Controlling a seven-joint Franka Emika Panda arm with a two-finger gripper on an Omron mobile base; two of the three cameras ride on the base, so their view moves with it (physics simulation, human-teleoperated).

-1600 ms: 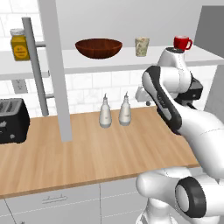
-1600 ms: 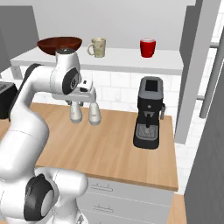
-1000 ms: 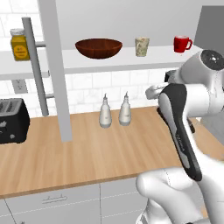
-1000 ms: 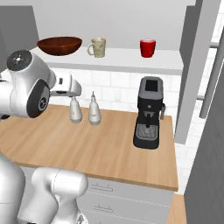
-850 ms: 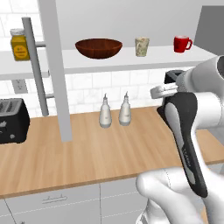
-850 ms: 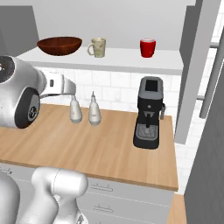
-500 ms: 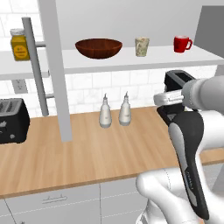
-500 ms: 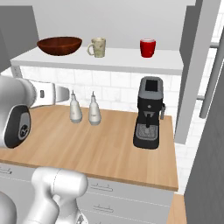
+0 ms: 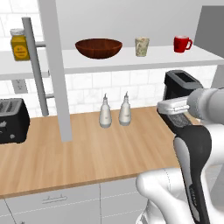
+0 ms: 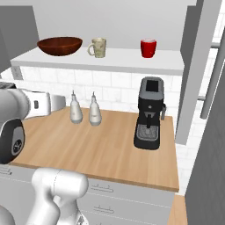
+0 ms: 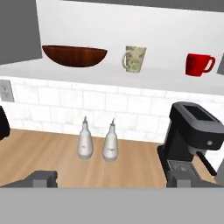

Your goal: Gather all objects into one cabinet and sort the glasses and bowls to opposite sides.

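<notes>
While I look along the hand, the tool (image 11: 113, 177) has its jaws spread as wide as they go, with nothing between them; each dark tip sits at a bottom corner of that view. It hangs back over the near part of the desk (image 9: 87, 153), well apart from everything on it. Ahead of it two white bottles (image 11: 98, 142) stand side by side near the tiled back wall, and a black coffee machine (image 11: 191, 131) stands to their right. From the left base view I see a black toaster (image 9: 13, 120) at the desk's left end, leaving a broad stretch of bare wood between it and the bottles.

Up on the white shelf (image 9: 131, 59) of the cabinet (image 10: 193, 66), I see the brown bowl (image 11: 74, 55) at the left, a speckled beige cup (image 11: 134, 59) in the middle, and the red mug (image 11: 199, 64) at the right, each well apart from its neighbour. All three sit back from the shelf's front edge. A grey door (image 9: 54, 65) with a bar handle (image 9: 35, 65) stands edge-on, left of the bowl, and a yellow jar (image 9: 19, 44) sits beyond it.
</notes>
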